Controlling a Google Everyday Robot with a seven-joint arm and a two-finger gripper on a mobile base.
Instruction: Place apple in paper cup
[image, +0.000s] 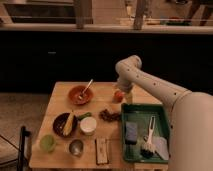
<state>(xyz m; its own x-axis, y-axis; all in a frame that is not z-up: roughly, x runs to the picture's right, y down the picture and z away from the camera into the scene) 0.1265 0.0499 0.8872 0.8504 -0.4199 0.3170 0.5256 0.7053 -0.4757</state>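
Observation:
The apple (118, 95) is a small red-orange fruit near the back of the wooden table (60, 100), just right of centre. My gripper (123, 93) hangs from the white arm right at the apple, touching or closely over its right side. The white paper cup (88, 125) stands upright near the table's middle front, well to the left and nearer than the apple, with its mouth showing.
An orange-red bowl with a spoon (80, 94) sits left of the apple. A dark lumpy cluster (107, 115), a dark bowl with a banana (65, 124), a green cup (47, 143), a metal cup (76, 147), a bar (101, 150) lie around. A green tray (145, 110) holds utensils at right.

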